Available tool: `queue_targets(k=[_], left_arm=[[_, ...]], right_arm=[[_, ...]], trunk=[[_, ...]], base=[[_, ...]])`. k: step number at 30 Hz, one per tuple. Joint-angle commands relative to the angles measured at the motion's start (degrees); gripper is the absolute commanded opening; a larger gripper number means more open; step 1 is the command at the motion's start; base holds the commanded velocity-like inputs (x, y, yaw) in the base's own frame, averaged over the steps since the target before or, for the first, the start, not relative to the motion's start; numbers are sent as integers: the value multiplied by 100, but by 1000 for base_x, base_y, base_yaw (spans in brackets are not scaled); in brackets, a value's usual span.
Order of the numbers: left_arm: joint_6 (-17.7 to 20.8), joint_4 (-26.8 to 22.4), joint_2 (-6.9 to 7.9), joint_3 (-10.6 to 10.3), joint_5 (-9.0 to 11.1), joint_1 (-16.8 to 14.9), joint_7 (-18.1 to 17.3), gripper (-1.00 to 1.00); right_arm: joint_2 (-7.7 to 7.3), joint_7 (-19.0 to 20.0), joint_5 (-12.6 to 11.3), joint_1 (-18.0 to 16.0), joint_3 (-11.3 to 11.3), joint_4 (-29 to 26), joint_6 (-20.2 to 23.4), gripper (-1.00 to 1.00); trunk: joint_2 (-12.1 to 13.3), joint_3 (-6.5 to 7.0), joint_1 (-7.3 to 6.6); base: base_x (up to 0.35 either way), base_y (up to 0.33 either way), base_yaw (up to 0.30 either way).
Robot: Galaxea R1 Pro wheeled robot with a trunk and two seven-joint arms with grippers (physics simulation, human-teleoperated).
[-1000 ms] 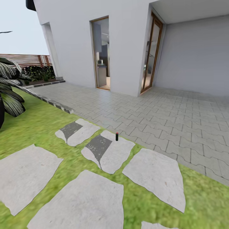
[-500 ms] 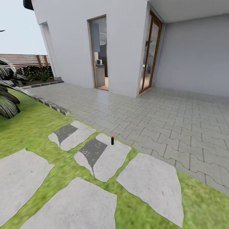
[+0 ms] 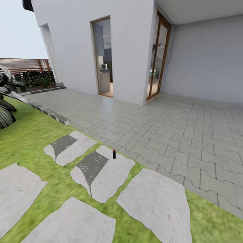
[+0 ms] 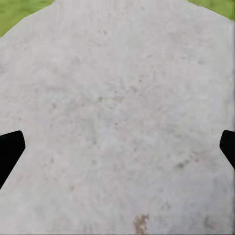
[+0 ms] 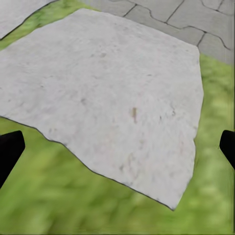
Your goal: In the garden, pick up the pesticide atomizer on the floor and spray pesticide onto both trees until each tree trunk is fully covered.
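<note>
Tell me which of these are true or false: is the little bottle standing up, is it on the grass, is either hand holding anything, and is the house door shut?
1. The pesticide atomizer stands upright. True.
2. It sits on the grass. False: it stands on a pale stepping slab, near the edge facing the grey paving.
3. The left gripper holds the bottle. False: its fingers are spread wide over bare stone with nothing between them.
4. The right gripper is open too. True: it looks down on a slab edged by grass.
5. The house doorway is closed off. False: you can see into the room behind it.
</note>
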Motion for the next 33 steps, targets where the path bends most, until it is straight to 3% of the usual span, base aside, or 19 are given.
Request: queue_targets(k=[1, 33], left_arm=[[-18, 6, -1, 3, 30, -3, -2, 100], [-18, 4, -1, 3, 30, -3, -2, 100]], right_arm=[[0, 3, -20, 0, 4, 4, -15, 100], [0, 12, -13, -3, 5, 4, -14, 100]], trunk=[[-2, -5, 1], [-2, -5, 1]], base=[[237, -198, 0], [235, -202, 0]])
